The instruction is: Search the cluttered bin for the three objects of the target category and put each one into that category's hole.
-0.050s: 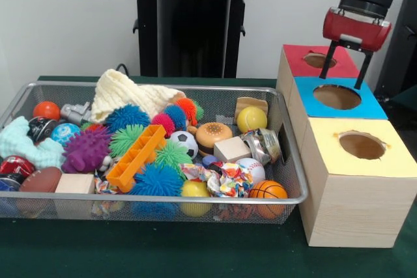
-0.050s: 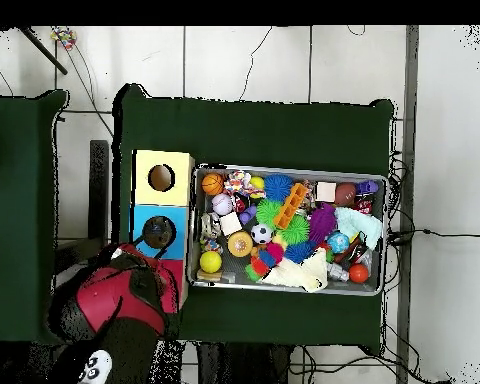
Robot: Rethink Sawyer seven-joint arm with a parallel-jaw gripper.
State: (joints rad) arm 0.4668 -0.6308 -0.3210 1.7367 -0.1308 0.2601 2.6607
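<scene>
My table [image 1: 163,252] under dark green cloth, plain white wall [image 1: 58,17] behind, pale tiled floor [image 2: 254,60] crossed by cables [image 2: 252,55], second green table [image 2: 14,200] alongside

Front view low and close across the table, overhead view high, straight down, both sharing wire bin [image 1: 287,161] [image 2: 289,285] and boxes [image 1: 355,180] [image 2: 144,185].

Dark green cloth covers the desk [image 1: 163,252], and two things sit right on it. On the front view's left, a wire mesh bin [image 1: 153,201] packed with toys, long side facing the camera. Just beside its right end, a row of three wooden boxes runs away from the camera: yellow-topped box [image 1: 352,187] nearest, blue-topped box [image 1: 306,105] in the middle, red-topped box [image 1: 290,60] farthest, each with a round hole on top.
</scene>
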